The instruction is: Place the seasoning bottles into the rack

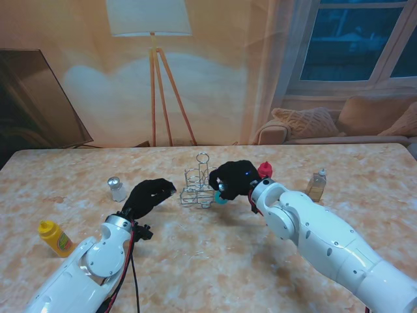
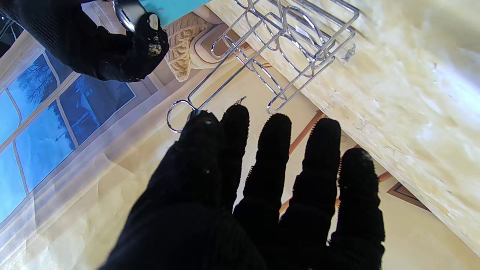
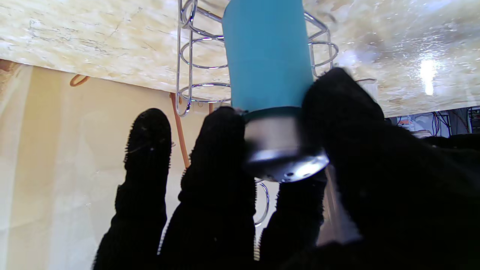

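At frame centre the right hand grips the teal bottle at the rack, apparently not yet seated; left hand empty, fingers spread; four bottles remain on the bench.

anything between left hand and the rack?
Nothing. In the stand view, bare table separates the left hand from the wire rack. The left wrist view shows its fingertips just short of the wire.

rack L side: left robot hand near | R side: right robot hand blocks
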